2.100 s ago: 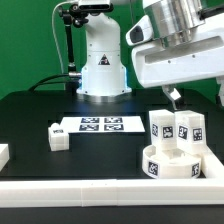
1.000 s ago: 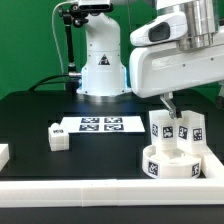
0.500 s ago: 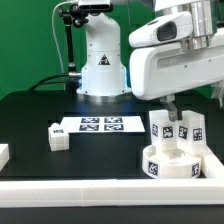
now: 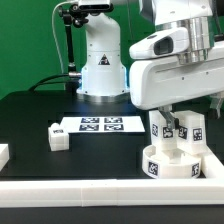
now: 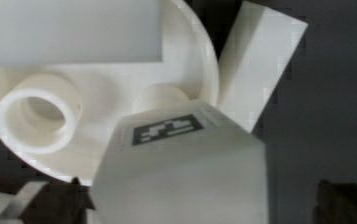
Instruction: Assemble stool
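While spread jaws straddle one leg [image 5: 184, 170], another leg [image 5: 264, 60] beside, seat [image 4: 170, 168] beneath — loose leg [image 4: 58, 137], marker board [image 4: 100, 125] apart.

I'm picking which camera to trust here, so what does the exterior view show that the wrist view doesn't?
Only the exterior view shows the marker board, a loose leg near it, and the arm's base. Only the wrist view shows a round socket in the seat, and the hand open, its fingers either side of a tagged leg. Both show the seat with legs standing on it.
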### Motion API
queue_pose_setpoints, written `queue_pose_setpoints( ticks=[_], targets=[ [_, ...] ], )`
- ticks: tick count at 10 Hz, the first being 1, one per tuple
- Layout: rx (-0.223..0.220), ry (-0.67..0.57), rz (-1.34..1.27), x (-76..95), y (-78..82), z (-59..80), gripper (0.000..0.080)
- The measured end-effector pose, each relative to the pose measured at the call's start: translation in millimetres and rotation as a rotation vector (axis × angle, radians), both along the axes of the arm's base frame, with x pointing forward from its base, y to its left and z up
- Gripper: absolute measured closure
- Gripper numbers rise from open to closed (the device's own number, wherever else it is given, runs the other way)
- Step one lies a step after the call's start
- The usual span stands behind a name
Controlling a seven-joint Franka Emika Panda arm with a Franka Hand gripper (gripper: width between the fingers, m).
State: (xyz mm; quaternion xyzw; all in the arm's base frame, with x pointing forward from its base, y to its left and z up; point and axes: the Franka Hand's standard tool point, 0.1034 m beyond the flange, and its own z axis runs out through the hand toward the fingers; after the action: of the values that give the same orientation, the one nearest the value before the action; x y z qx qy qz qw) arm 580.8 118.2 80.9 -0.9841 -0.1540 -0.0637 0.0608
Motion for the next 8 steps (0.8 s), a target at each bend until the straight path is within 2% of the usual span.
queue_pose_setpoints(
  ticks=[2, 3, 4, 8],
  targets=[
    [0.001, 0.000, -0.002, 3.8, -1.1, 2.7, 0.0150],
    [0.004, 0.002, -0.002, 7.7, -0.9, 6.3, 0.0267],
    [0.004, -0.002, 0.003, 11.2, -0.9, 9.1, 0.0439],
    [0.008, 0.001, -0.035, 11.6, -1.1, 9.2, 0.0461]
  ],
)
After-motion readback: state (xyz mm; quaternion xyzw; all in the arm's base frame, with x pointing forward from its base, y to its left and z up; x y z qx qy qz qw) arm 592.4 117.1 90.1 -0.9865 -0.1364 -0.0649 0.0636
